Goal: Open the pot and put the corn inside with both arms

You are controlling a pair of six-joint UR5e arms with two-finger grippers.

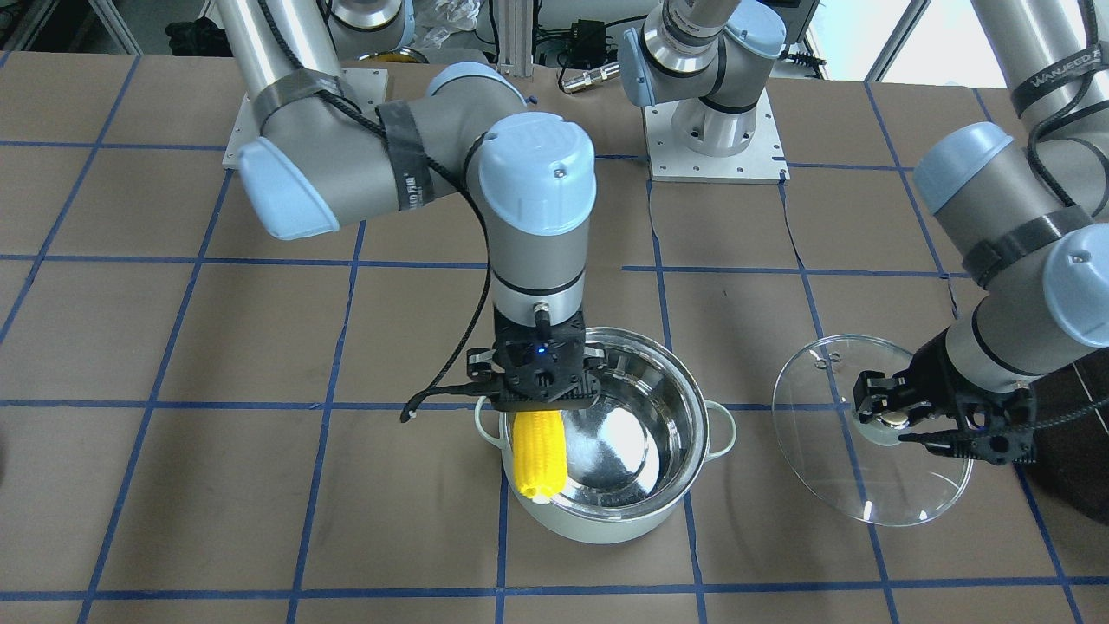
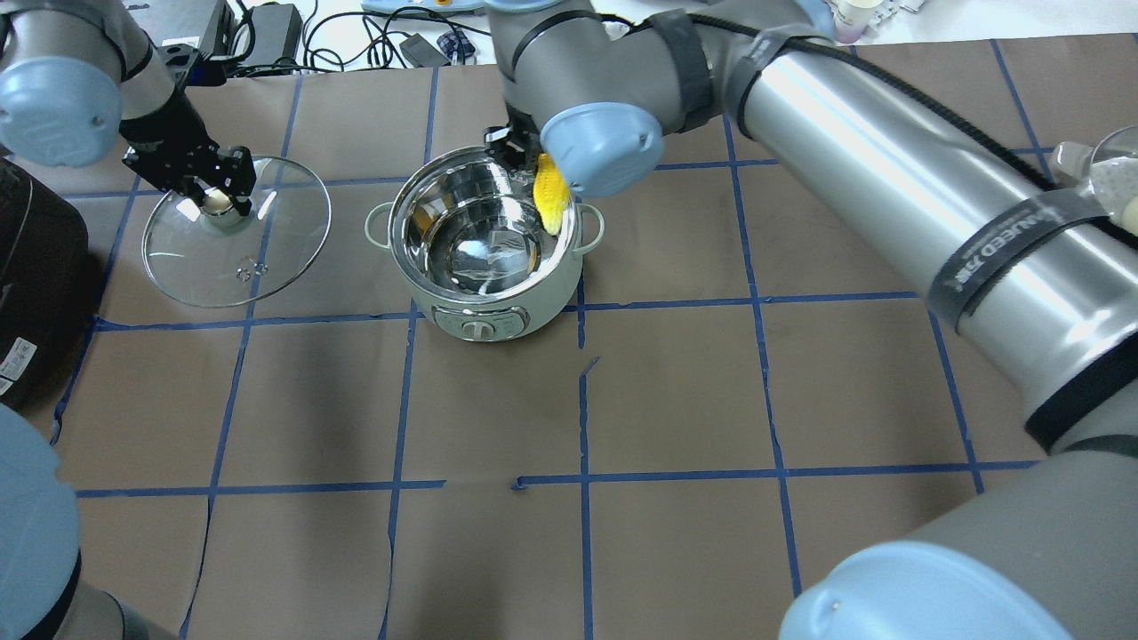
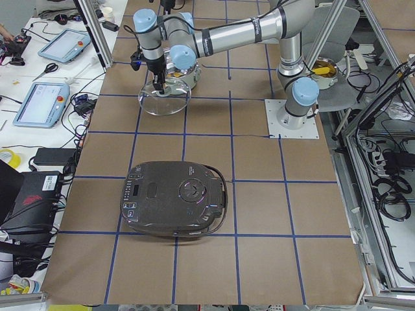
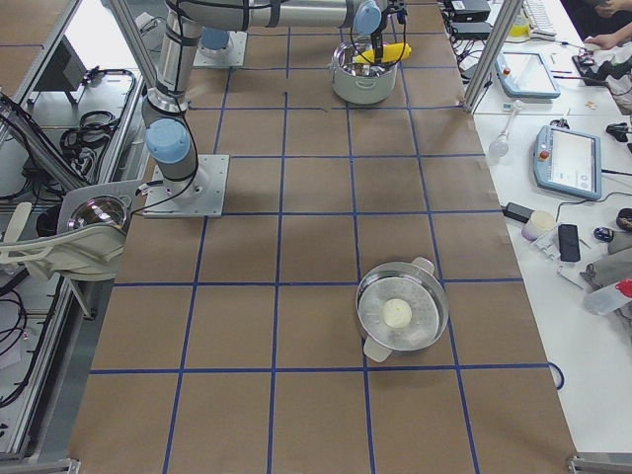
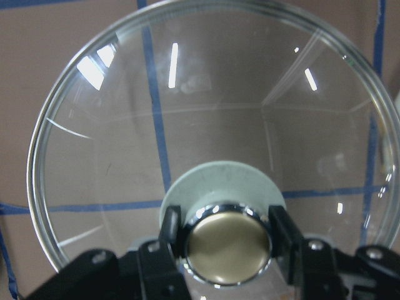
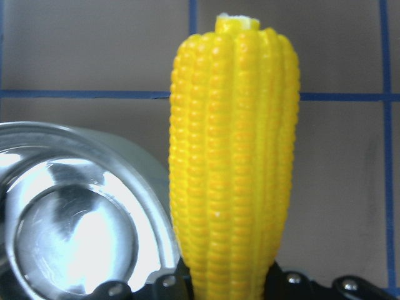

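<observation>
The mint-green pot stands open, and its steel inside holds nothing. My right gripper is shut on the yellow corn. It holds the cob level just above the pot's rim on my right side, with the tip pointing away from me. My left gripper is shut on the brass knob of the glass lid. It holds the lid tilted, well off to the pot's left side.
A black glossy appliance sits at the table's left end. A steel pot with a white ball in it sits toward the right end. My right arm's elbow spans above the right half of the table.
</observation>
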